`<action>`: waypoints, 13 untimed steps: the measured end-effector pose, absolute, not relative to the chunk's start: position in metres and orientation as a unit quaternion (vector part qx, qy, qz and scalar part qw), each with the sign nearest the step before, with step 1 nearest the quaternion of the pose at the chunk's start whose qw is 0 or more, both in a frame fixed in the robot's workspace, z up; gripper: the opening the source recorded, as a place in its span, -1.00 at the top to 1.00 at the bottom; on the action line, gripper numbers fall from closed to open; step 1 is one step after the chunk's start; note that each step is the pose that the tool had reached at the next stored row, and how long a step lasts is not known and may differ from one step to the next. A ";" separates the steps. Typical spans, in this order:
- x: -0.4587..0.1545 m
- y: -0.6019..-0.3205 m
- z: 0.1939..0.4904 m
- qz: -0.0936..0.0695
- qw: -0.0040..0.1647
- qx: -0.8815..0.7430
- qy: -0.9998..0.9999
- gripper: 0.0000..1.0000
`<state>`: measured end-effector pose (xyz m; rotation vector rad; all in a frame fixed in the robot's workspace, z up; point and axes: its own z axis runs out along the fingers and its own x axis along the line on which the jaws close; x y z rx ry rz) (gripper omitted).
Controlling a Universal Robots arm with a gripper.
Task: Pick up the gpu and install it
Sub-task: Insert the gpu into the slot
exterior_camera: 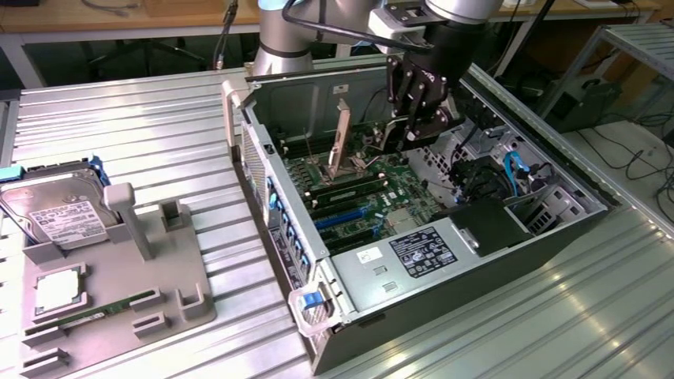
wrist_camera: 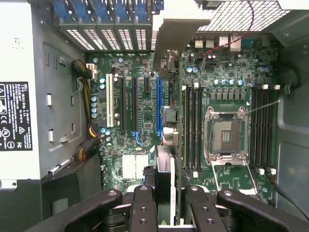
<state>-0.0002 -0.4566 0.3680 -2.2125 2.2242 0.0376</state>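
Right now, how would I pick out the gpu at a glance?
Start at the open black computer case on the ridged metal table, where the black gripper hangs over the green motherboard. The gpu is the thin dark card, edge-on, clamped between its fingers; the silver hard drive lies outside the case.

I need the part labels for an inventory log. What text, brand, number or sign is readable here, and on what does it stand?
No wording can be read in full.
Black label on the computer case's metal cover: white print and marks, too small.
White label on the hard drive: print blurred.
Small white sticker beside the black label: unreadable.
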 end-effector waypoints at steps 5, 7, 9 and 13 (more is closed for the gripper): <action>0.000 -0.457 0.366 0.012 0.002 -0.705 0.709 0.44; 0.000 -0.457 0.365 0.012 0.002 -0.705 0.709 0.44; 0.000 -0.457 0.364 0.012 0.002 -0.705 0.709 0.44; 0.000 -0.457 0.362 0.012 0.002 -0.705 0.709 0.44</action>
